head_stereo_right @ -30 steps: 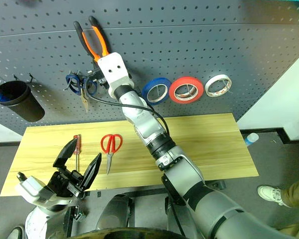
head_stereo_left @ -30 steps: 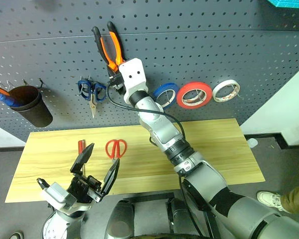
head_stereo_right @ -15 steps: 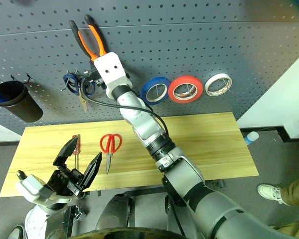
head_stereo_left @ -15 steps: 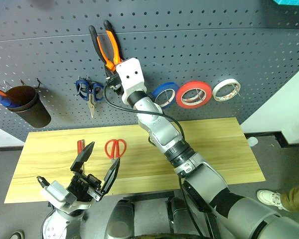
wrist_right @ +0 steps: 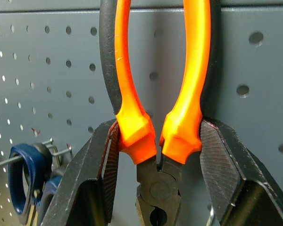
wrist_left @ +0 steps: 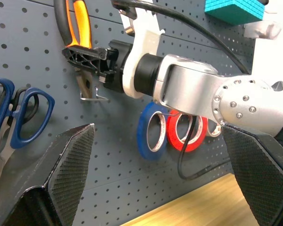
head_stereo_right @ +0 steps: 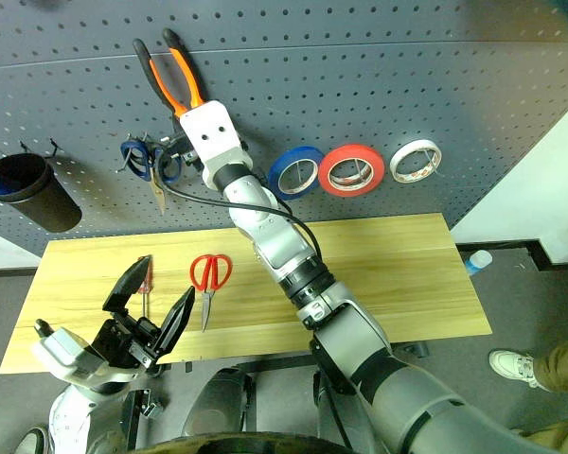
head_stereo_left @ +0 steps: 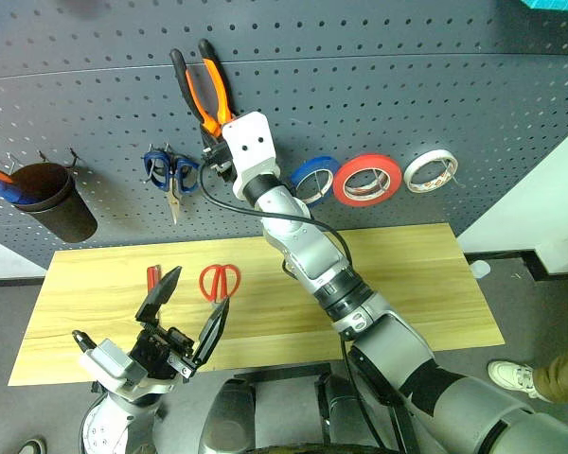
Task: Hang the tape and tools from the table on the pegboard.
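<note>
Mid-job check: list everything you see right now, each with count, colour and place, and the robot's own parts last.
pliers: 1, orange-and-black handles, held up against the pegboard, handles upward
pegboard: 1, dark grey, behind the table
tape: 1, red, on the pegboard between the blue roll and the whitish roll
blue roll: 1, on the pegboard
whitish roll: 1, on the pegboard
blue-handled scissors: 1, hanging on the pegboard
dark cup: 1, on the pegboard, far left
red-handled scissors: 1, lying on the table
screwdriver: 1, red handle, on the table
table: 1, light yellow wood
right gripper: shut on the pliers
left gripper: open, above the table's near edge
</note>
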`<act>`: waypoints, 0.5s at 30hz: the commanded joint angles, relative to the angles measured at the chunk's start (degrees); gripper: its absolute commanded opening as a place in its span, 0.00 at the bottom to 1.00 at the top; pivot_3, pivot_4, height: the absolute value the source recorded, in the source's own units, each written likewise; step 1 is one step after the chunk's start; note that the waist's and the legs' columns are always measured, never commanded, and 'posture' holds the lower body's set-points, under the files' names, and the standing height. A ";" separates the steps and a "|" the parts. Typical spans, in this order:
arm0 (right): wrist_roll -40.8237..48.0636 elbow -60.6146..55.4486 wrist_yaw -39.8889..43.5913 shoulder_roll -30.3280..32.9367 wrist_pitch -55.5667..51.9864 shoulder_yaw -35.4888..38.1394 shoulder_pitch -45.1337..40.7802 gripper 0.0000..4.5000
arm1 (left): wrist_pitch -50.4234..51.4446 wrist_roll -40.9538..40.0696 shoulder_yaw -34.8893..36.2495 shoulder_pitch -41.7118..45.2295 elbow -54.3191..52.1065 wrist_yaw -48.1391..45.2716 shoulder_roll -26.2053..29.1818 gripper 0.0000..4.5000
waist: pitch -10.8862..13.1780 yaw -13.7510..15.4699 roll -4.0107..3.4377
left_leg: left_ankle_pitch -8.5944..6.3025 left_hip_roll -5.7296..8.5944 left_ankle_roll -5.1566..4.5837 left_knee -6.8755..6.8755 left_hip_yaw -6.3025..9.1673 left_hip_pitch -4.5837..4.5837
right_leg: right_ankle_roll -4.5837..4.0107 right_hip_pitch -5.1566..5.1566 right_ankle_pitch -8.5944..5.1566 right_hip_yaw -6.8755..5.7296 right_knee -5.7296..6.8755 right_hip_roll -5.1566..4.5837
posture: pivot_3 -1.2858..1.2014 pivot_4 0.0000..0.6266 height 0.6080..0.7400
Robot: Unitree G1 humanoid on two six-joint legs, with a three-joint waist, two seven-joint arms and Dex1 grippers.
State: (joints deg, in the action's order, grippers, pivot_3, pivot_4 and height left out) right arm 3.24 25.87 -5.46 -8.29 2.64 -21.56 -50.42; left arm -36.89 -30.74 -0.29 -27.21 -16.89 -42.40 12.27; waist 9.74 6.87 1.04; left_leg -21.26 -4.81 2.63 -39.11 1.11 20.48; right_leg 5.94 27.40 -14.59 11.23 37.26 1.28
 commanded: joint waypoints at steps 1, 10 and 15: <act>-0.12 -4.13 -0.42 -5.52 0.16 -0.11 8.39 0.47 | -0.36 -0.61 0.54 -0.15 -0.75 -0.23 0.17 1.00 | 0.00 0.04 0.01 | 0.00 0.00 0.00 0.00 0.00 0.00 | 0.00 0.00 0.00 0.00 -0.01 0.00 | 0.67 0.26 0.72; -0.51 -6.63 -0.12 -6.10 -1.20 -0.37 10.50 0.47 | -0.50 -0.58 0.55 -0.07 -0.61 -0.45 0.09 1.00 | 0.02 0.16 -0.05 | -0.02 0.00 -0.03 0.07 0.13 -0.01 | 0.03 -0.10 -0.03 -0.18 -0.10 -0.04 | 0.67 0.26 0.72; 0.54 -7.26 0.10 -6.43 -2.25 0.55 10.42 0.63 | -0.64 -0.45 0.48 -0.06 -0.51 -0.52 -0.03 1.00 | 0.02 0.15 -0.05 | -0.02 0.00 -0.03 0.08 0.14 0.00 | 0.04 -0.11 -0.04 -0.19 -0.12 -0.04 | 0.67 0.25 0.72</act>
State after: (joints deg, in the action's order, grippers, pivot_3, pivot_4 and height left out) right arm 3.05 20.33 -5.71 -7.37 0.94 -21.38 -41.54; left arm -36.84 -30.75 -0.23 -26.82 -16.56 -42.75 12.26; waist 9.76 7.03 0.99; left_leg -21.28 -4.81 2.60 -39.03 1.25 20.48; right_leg 5.98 27.29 -14.63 11.04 37.13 1.24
